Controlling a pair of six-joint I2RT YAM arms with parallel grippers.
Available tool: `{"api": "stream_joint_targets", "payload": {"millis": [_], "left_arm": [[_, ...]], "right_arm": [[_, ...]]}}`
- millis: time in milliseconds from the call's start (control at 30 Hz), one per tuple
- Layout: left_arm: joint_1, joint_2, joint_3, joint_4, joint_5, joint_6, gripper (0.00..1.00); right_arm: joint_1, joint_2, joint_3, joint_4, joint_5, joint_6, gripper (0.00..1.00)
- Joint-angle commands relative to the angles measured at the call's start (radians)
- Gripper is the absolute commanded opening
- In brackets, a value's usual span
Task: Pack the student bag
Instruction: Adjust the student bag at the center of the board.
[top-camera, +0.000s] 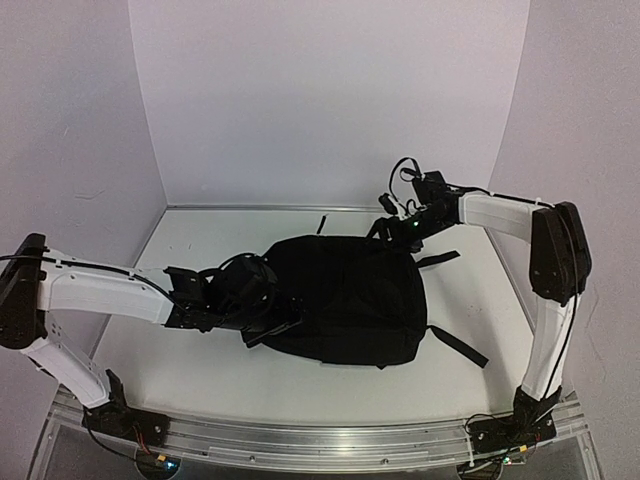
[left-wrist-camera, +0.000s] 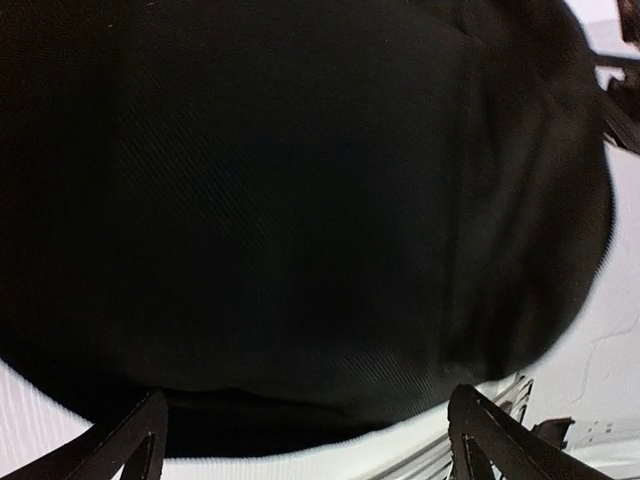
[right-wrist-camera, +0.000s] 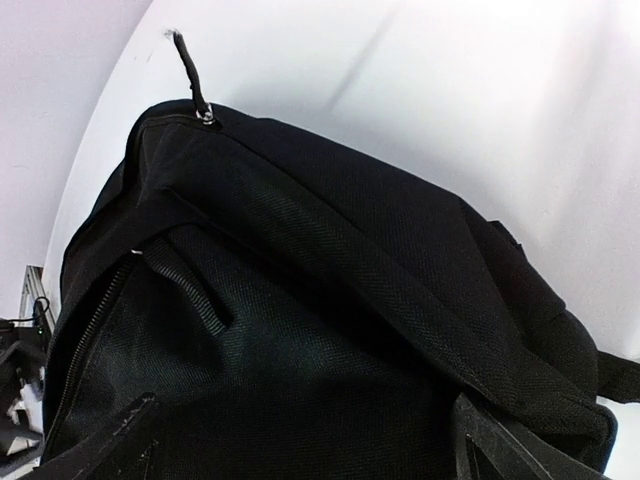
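The student bag (top-camera: 345, 295) is a large black backpack lying flat in the middle of the white table, its zip shut. My left gripper (top-camera: 272, 308) sits at the bag's left end, jaws wide open. In the left wrist view black fabric (left-wrist-camera: 300, 200) fills the frame just beyond the left gripper (left-wrist-camera: 310, 445), with nothing between the fingers (left-wrist-camera: 130, 440). My right gripper (top-camera: 403, 232) hovers at the bag's far right corner, open. The right wrist view shows the bag (right-wrist-camera: 330, 330), its top loop (right-wrist-camera: 190, 285) and its zip pull (right-wrist-camera: 188, 60), with the right gripper (right-wrist-camera: 310, 455) open over the fabric.
Two shoulder straps (top-camera: 458, 345) trail off the bag's right side onto the table (top-camera: 200, 360). White walls (top-camera: 320, 100) close in the back and both sides. An aluminium rail (top-camera: 320, 440) runs along the near edge between the arm bases.
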Motion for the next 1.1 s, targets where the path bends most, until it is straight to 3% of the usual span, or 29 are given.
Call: {"api": "stream_joint_targets", "payload": {"millis": [0, 133, 400, 567, 767, 933, 1067], "left_arm": [[0.062, 0.046, -0.044, 0.216, 0.070, -0.044, 0.97], [0.102, 0.109, 0.022, 0.194, 0.097, 0.012, 0.97], [0.351, 0.238, 0.135, 0.245, 0.309, 0.182, 0.97], [0.477, 0.434, 0.370, 0.207, 0.437, 0.313, 0.97], [0.510, 0.642, 0.751, 0.022, 0.499, 0.466, 0.96], [0.514, 0.521, 0.732, 0.008, 0.376, 0.567, 0.98], [0.533, 0.414, 0.764, -0.165, 0.272, 0.659, 0.99]], "right_arm": [[0.003, -0.050, -0.093, -0.056, -0.086, 0.041, 0.97], [0.002, -0.092, -0.185, -0.056, -0.125, 0.065, 0.96], [0.009, -0.206, -0.348, -0.054, -0.226, 0.094, 0.94], [0.100, -0.268, -0.417, -0.054, -0.255, 0.054, 0.93], [0.223, -0.307, -0.403, -0.054, -0.272, 0.025, 0.92], [0.217, -0.368, -0.373, -0.059, -0.269, 0.011, 0.92], [0.148, -0.411, -0.347, -0.064, -0.257, 0.029, 0.92]]}}
